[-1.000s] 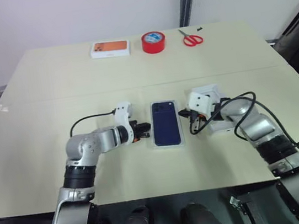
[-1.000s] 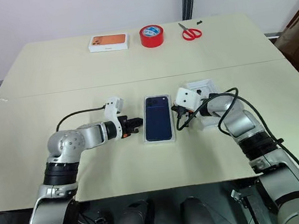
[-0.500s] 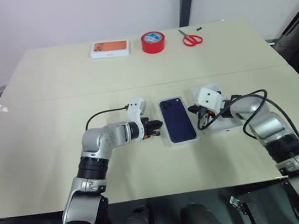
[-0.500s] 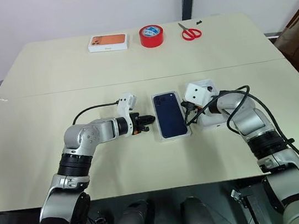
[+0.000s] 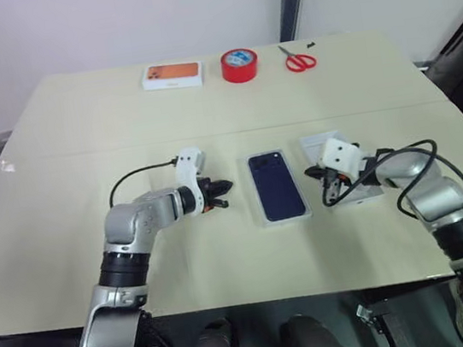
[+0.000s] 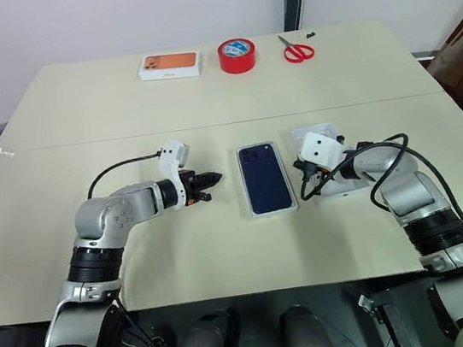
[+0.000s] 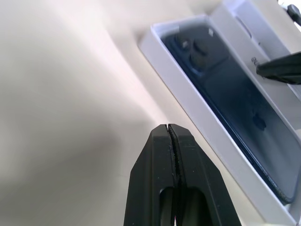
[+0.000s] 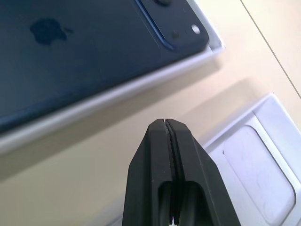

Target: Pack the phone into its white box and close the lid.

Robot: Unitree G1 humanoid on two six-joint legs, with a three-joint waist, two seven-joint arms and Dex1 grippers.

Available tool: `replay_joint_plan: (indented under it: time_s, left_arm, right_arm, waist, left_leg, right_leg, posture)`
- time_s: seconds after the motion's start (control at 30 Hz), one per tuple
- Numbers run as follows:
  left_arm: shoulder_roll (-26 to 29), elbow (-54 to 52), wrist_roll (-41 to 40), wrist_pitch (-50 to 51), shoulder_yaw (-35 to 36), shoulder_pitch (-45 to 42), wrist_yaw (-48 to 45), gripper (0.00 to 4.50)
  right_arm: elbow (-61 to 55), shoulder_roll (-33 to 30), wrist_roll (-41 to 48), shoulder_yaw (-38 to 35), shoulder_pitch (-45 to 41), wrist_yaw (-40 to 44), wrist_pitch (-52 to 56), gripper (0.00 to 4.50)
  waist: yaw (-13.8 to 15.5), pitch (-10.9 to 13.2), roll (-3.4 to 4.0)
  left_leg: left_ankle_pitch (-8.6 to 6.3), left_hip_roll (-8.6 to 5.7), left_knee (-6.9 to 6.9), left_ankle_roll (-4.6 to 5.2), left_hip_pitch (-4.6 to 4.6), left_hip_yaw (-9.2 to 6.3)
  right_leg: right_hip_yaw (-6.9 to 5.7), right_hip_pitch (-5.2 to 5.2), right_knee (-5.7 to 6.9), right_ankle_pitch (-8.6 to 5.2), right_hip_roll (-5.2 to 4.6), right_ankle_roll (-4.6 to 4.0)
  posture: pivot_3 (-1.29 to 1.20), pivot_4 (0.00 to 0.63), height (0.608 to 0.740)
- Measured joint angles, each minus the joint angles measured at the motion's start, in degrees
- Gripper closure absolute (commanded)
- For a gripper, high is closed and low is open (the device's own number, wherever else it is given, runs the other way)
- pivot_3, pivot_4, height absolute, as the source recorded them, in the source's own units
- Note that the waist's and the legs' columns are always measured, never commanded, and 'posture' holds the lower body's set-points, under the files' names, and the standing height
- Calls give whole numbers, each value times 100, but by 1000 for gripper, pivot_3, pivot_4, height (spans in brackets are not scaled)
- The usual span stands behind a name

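At the far edge of the beige table (image 5: pixel 58 163) we count three bystanders in a row: one white box with an orange picture (image 5: pixel 172 75), one red tape roll (image 5: pixel 239 64) and one pair of red-handled scissors (image 5: pixel 295 61), all well apart from the work in front. Near the table's middle we see one navy-blue phone (image 5: pixel 276 186) lying back-up inside the white box (image 5: pixel 285 216), its camera cluster at the far end and its long axis running away from us, tilted slightly leftward at the far end. Just right of it sits one more shallow white tray (image 5: pixel 333 144), the lid as far as we can tell, partly covered by the right arm, with a thin white rounded insert (image 8: pixel 256 172) showing inside it in the right wrist view. We find the left gripper (image 5: pixel 223 183) to the left of the box, fingers pressed together and holding nothing, pointing toward the box but apart from it. The right gripper (image 8: pixel 165 127) sits between box and tray, its two fingers likewise pressed together on nothing. A black cable (image 5: pixel 133 178) loops over the right forearm, and nothing lies between either gripper and the box.
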Motion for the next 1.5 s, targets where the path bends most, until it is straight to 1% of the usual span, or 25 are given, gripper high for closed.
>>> replay_joint_plan:
  time_s: [0.1, 0.2, 0.3, 0.37, 0.43, 0.47, 0.53, 0.63, 0.8, 0.93, 0.97, 1.13, 1.2, 1.5]
  left_arm:
    - [385, -412, 131, -473, -46, 257, -414, 4437]
    - [738, -537, 185, -748, -33, 442, -783, 4437]
    - [1056, -553, 138, -882, 100, 651, -1252, 3634]
    - [1182, -593, 81, -1070, 186, 746, -1555, 2641]
    - [1357, -710, 116, -1475, 209, 868, -1861, 1524]
    - [1471, -799, 132, -1702, 233, 981, -2029, 1137]
    - [1704, -908, 196, -2103, 263, 1225, -2366, 1137]
    - [1824, -944, 233, -2612, 365, 1487, -2761, 1137]
    - [1824, -944, 291, -3291, 386, 1517, -3153, 1137]
    - [1825, -942, 321, -3594, 387, 1655, -3392, 1137]
    - [1826, -942, 321, -3634, 386, 1696, -3454, 1137]
    - [1850, -1045, 321, -3927, 389, 1985, -3725, 1137]
    - [1852, -1132, 321, -3994, 389, 2080, -3759, 1137]
    - [1863, -1322, 311, -4051, 377, 2236, -3851, 1137]
  right_arm:
    - [-196, -8, 234, -188, 95, 47, 405, 4500]
    - [-387, -167, 345, -315, 211, 109, 630, 4500]
    - [-707, -178, 671, -584, 264, 118, 1281, 3689]
    - [-1071, -168, 865, -687, 268, 41, 1780, 2693]
    - [-1387, -138, 985, -735, 254, -137, 2201, 1553]
    - [-1485, -116, 1021, -783, 246, -272, 2472, 1135]
    - [-1580, -25, 1123, -940, 186, -584, 3228, 1135]
    - [-1910, 222, 1371, -1129, 10, -999, 4575, 1135]
    - [-2527, 563, 1723, -1051, -586, -1484, 6420, 1135]
    - [-2648, 556, 1791, -821, -838, -1829, 7365, 1135]
    - [-2645, 550, 1789, -797, -852, -1899, 7503, 1135]
    - [-2646, 520, 1775, -455, -881, -2368, 7880, 1135]
    - [-2641, 519, 1765, -385, -910, -2505, 7878, 1135]
    - [-2306, 626, 1746, -365, -1149, -2912, 7885, 1135]
  waist:
    - [-5, 1, 1]
    - [-5, 2, 4]
    - [-6, 4, 7]
    - [-9, 5, 9]
    - [-10, 5, 9]
    - [-15, 5, 10]
    - [-11, 6, 10]
    - [-3, 9, 15]
    - [-8, 13, 23]
    - [-8, 11, 24]
    - [-8, 11, 24]
    - [-51, 12, 24]
    - [-69, 12, 25]
    - [-143, 12, 25]
  left_leg:
    - [0, 1, -3, 0, 0, 0]
    - [-8, 1, -4, 13, 0, 1]
    - [-15, 2, -7, 26, 0, 0]
    - [-18, 4, -8, 30, -1, -1]
    - [-21, 4, -11, 35, -1, 0]
    - [-21, 4, -14, 35, -1, 1]
    - [-21, 4, -20, 35, -1, 1]
    - [-21, 5, -27, 36, -2, 0]
    - [-20, 5, -26, 36, -25, 0]
    - [-12, 4, -15, 27, -89, 1]
    - [-1, 4, -14, 8, -94, 1]
    - [-5, 5, -16, 16, -94, 8]
    - [-13, 5, -13, 32, -93, 8]
    - [-14, 5, 2, 35, -90, 6]
  right_leg:
    - [1, -2, 0, 0, 0, -1]
    - [2, -3, -1, 0, -1, -1]
    - [2, -4, -3, 0, -1, -2]
    - [2, -6, -3, -1, -1, -3]
    - [3, -7, -5, -1, -2, -4]
    - [5, -7, -7, -1, -2, -4]
    - [5, -8, -12, 0, -5, -6]
    - [5, -15, -12, 1, -5, -9]
    - [4, -35, -12, 4, -5, -14]
    - [3, -99, -4, 6, -5, -12]
    - [3, -104, -4, 6, -5, -12]
    - [6, -106, -1, 6, -5, -12]
    - [6, -106, 6, 6, -5, -12]
    - [5, -106, 26, 6, -2, -12]
  posture:
    - [0, 150, 734]
    - [0, 150, 734]
    - [0, 150, 734]
    - [0, 150, 734]
    - [0, 150, 734]
    - [0, 150, 734]
    - [0, 150, 734]
    - [0, 150, 734]
    - [0, 150, 734]
    - [0, 150, 734]
    - [0, 150, 734]
    - [0, 150, 734]
    - [0, 150, 734]
    - [0, 150, 734]
